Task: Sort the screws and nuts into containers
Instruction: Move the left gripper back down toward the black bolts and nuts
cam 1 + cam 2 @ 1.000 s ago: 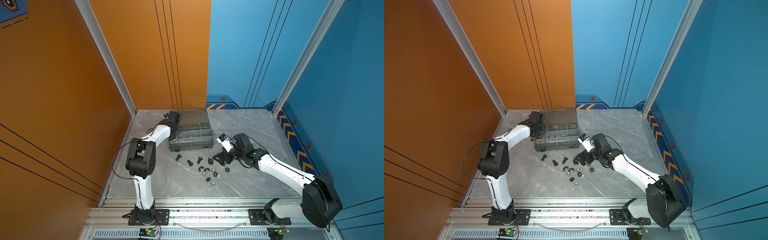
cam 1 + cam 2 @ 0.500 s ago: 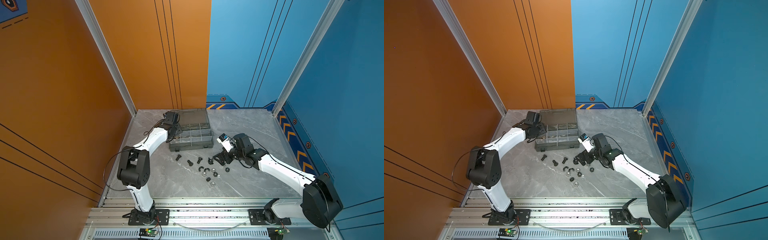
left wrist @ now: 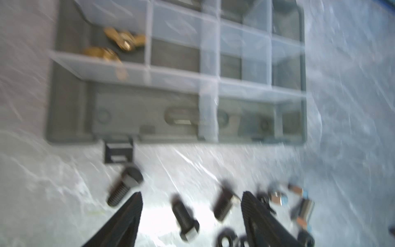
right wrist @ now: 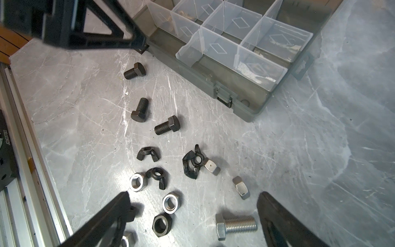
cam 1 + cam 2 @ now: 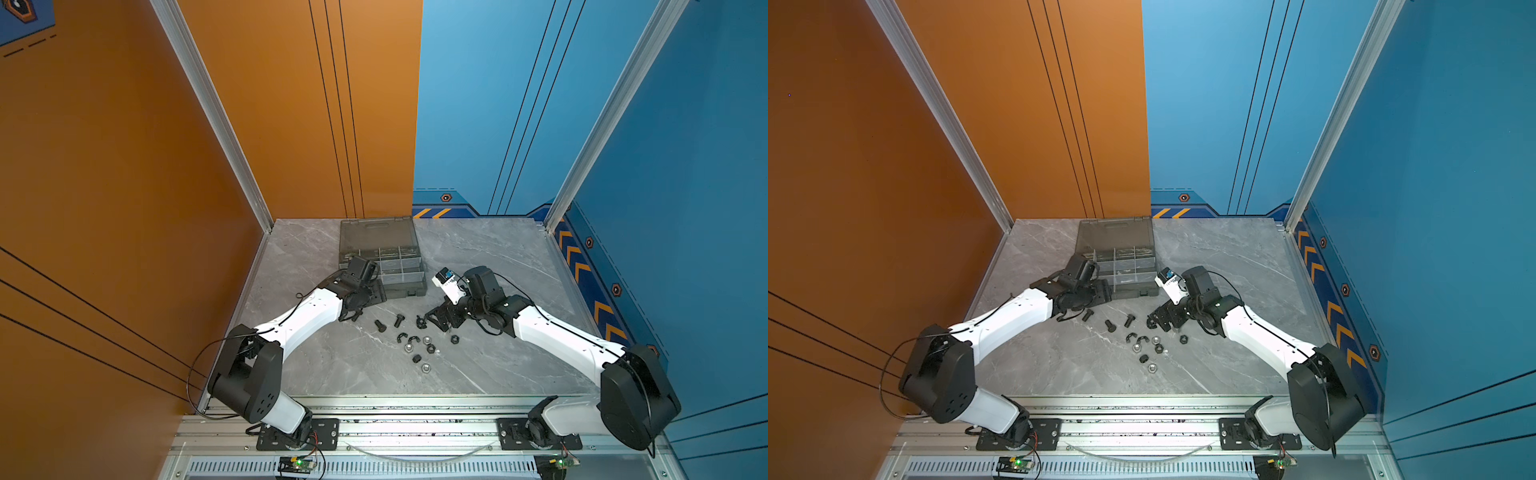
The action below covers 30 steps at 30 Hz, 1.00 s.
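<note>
Brass wing nuts [image 3: 125,41] lie in one compartment [image 3: 70,32].

Robotics lab test cell, pictured from above | orange wall panels [image 5: 124,166] stood at 10 o'clock, blue wall panels [image 5: 478,104] at 2 o'clock, aluminium posts [image 5: 220,124] framing them | grey marble-look tabletop [image 5: 498,257] lay centre | two robot arms [image 5: 299,324] were mounted on an aluminium rail [image 5: 415,415] at 6 o'clock

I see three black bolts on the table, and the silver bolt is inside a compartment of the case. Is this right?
Not quite: the silver bolt lies on the table, outside the case, as the right wrist view shows. The rest holds.
</note>
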Each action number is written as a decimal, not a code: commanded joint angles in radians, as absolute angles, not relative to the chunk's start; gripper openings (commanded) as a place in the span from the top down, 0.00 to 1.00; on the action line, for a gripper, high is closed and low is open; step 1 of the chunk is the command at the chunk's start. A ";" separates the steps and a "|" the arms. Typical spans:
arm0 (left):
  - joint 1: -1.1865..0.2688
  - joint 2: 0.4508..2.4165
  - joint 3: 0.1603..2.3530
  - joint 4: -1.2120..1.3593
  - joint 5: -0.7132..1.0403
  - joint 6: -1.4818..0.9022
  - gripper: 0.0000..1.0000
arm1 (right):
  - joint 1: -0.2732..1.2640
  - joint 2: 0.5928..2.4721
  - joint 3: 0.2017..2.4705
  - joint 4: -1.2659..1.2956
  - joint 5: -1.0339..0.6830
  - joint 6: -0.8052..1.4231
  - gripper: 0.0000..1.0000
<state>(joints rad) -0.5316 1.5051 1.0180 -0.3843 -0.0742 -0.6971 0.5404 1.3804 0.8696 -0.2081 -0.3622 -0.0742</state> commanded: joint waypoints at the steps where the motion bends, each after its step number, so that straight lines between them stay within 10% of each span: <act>1: -0.613 1.475 0.981 -0.391 -0.124 -0.670 0.24 | 0.540 1.384 0.890 -0.239 -0.353 -0.084 0.05; 30: -0.892 1.702 1.110 -0.557 -0.306 -0.367 0.22 | 0.410 1.322 0.833 -0.196 -0.443 0.046 0.06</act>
